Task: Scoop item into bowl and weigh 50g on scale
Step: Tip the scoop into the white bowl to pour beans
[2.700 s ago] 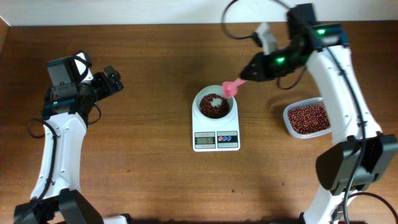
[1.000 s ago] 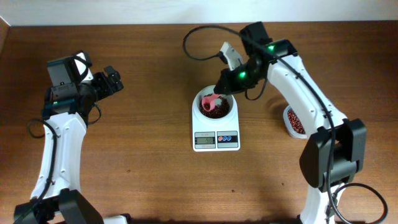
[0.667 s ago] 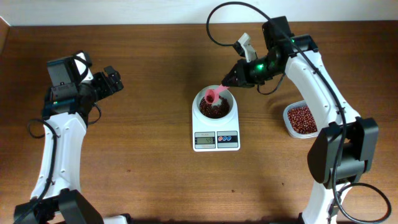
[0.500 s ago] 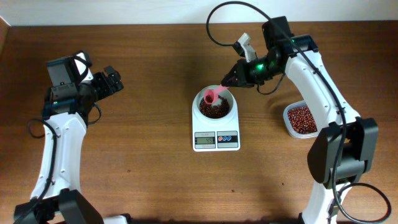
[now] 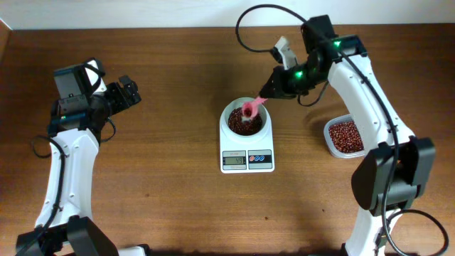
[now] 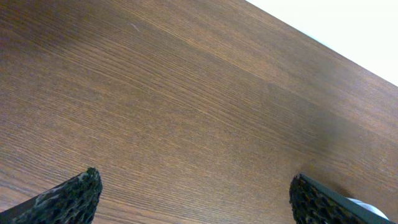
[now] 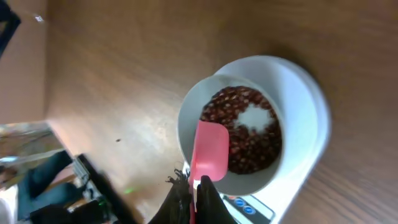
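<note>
The white bowl (image 5: 264,128) stands on the white scale (image 5: 247,161) at mid table and holds dark red-brown beans (image 5: 243,126). My right gripper (image 5: 271,94) is shut on a pink scoop (image 5: 251,107) and holds it over the beans in the bowl. In the right wrist view the pink scoop (image 7: 209,152) hangs above the beans (image 7: 249,140) inside the bowl (image 7: 298,99), with the gripper (image 7: 194,190) clamped on its handle. My left gripper (image 5: 128,92) is open and empty at the far left; its view shows only bare wood between the fingertips (image 6: 196,196).
A clear plastic tub (image 5: 346,136) with more beans sits at the right, partly under the right arm. The scale's display and buttons (image 5: 247,160) face the front edge.
The right gripper swept the pink scoop from the bowl's right rim into the bowl, where it is still held over the beans. The left arm has not moved.
</note>
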You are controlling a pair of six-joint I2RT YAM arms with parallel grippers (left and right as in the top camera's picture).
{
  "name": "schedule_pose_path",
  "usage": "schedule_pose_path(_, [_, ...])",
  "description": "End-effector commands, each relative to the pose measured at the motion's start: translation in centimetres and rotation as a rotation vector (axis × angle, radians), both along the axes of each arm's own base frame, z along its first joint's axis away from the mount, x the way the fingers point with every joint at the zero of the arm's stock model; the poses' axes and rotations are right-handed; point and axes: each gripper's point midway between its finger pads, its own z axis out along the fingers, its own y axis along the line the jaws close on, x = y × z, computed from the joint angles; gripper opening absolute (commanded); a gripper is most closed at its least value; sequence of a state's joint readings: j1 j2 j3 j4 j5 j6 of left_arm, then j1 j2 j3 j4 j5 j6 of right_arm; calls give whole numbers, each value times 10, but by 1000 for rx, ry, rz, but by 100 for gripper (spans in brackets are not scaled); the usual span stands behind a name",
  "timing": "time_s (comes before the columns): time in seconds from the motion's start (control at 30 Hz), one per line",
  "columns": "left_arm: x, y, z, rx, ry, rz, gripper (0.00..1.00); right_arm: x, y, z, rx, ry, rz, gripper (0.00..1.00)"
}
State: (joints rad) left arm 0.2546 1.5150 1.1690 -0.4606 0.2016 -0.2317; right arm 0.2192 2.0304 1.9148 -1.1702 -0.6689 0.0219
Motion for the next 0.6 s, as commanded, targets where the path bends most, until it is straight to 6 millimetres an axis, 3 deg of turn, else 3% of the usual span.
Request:
schedule_pose_path(0.0, [3,4,5,2,-12,16,99,4,3,22,-111,-129,12,4])
schedule_pose_path(0.17, [3,4,5,2,-12,15,99,-5,24,21,-194,-188,81,4])
schedule_pose_path(0.33, [3,4,5,2,-12,16,99,1,28,28,-328,-286,82,4])
schedule_pose_path(0.57, [3,4,5,2,-12,16,99,-1,26,25,-374,-305,109,4])
